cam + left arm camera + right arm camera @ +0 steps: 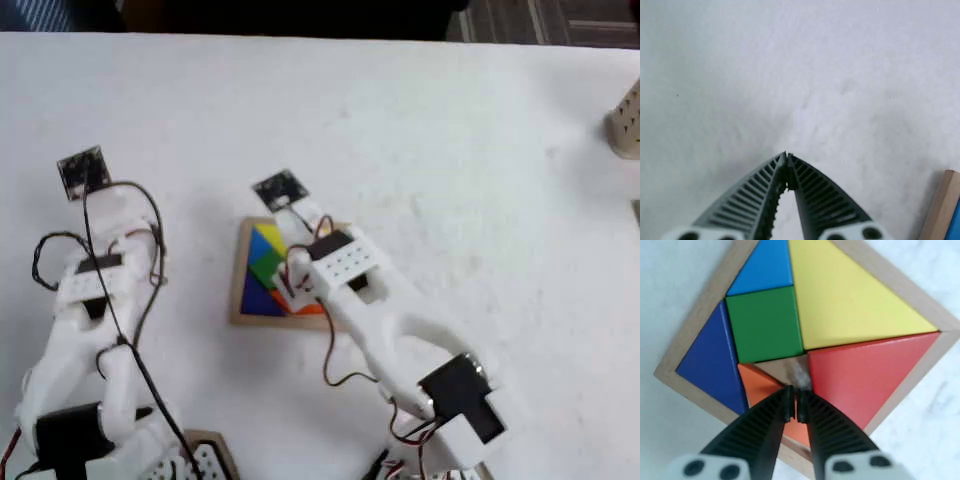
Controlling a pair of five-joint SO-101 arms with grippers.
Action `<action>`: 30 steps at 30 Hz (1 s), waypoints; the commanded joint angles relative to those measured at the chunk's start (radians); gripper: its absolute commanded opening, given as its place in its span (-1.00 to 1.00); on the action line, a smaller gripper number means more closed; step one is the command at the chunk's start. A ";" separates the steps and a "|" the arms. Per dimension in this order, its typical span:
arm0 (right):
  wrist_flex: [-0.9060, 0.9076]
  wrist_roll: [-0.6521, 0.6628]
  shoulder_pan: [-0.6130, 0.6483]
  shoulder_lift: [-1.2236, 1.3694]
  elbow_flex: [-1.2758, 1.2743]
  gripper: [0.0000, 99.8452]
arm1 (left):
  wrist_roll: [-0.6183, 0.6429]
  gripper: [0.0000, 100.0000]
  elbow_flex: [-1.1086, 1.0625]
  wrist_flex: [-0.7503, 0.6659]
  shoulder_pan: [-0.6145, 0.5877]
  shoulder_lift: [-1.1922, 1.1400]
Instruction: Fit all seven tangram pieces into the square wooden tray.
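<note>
Right wrist view: right gripper (794, 407) clenched empty over orange piece (757, 385) at tray (667, 373) edge, likely to press it flush; left gripper (786, 159) clenched, idle.

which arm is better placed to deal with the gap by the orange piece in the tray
Right, probably. The right gripper sits shut over the tray, tips at the orange piece and the bare gap. The left gripper is shut over bare table, off the tray's edge.

6 tangram pieces (850, 300), 1 wooden tray (702, 310), 2 arms (380, 310)
</note>
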State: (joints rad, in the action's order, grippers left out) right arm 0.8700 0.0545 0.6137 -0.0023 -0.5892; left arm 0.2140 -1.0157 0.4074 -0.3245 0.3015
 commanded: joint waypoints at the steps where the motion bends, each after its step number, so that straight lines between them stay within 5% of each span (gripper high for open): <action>1: -0.021 0.002 -0.021 0.005 0.051 -0.96 | -0.009 -0.96 0.049 -0.032 -0.013 0.004; 19: 0.008 0.003 -0.047 0.131 0.173 -0.96 | -0.009 -0.96 0.048 -0.032 -0.013 0.004; 30: 0.073 -0.005 0.073 0.117 0.169 -0.96 | -0.009 -0.96 0.048 -0.032 -0.012 0.004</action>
State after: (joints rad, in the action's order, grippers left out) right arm 0.9221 0.0529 0.6582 0.1297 -0.4388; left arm 0.2140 -1.0157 0.4074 -0.3245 0.3000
